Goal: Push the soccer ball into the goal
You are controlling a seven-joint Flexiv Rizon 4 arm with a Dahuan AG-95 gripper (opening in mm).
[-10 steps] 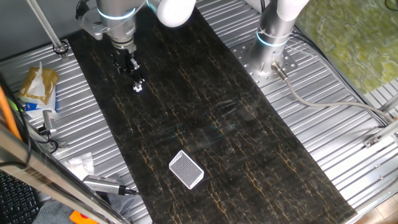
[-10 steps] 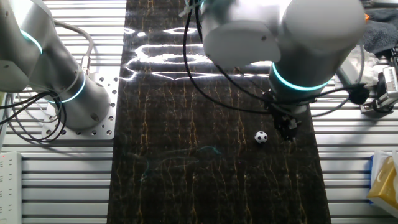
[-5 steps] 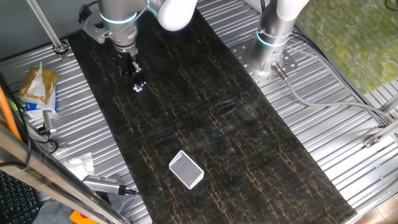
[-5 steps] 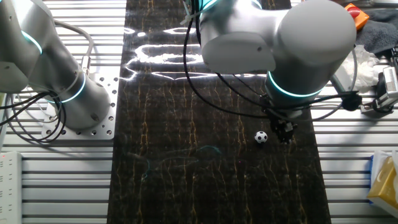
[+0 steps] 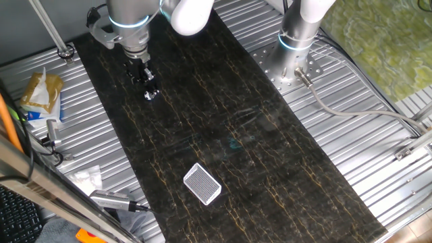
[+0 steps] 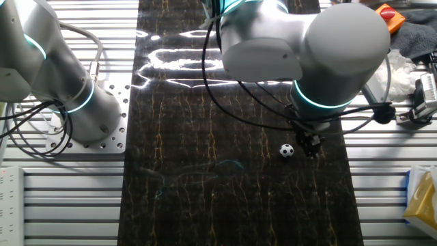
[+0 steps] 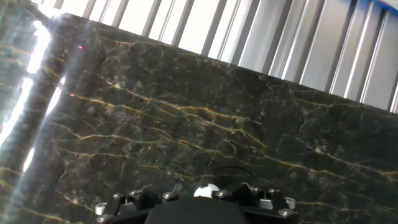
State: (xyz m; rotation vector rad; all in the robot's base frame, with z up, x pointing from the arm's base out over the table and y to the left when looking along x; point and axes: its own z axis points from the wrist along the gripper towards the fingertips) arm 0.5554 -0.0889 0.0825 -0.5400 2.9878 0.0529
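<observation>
A robotics lab: two grey robot arms (image 6: 61, 75) bolted to a ribbed aluminium table (image 5: 351, 148), a dark marbled mat (image 5: 229, 128) down its middle, cables (image 5: 351, 111) trailing along the metal edge.

I scanned all three views and found no readable text, label, brand, number or sign anywhere. The packet (image 5: 42, 94) at the desk's edge carried some print, but it was too small and blurred for me to read.
</observation>
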